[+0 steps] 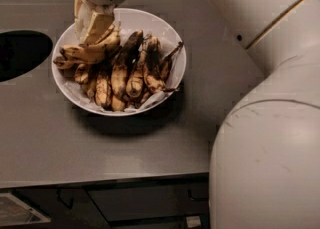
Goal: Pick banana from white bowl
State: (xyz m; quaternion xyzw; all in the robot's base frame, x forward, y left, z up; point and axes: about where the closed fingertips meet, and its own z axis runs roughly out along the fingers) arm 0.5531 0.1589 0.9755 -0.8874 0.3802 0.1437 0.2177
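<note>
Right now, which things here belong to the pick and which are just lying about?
Job: white bowl; pincer at its upper left; banana under it.
Lying about: darker bananas, paper lining, counter, round hole at left.
</note>
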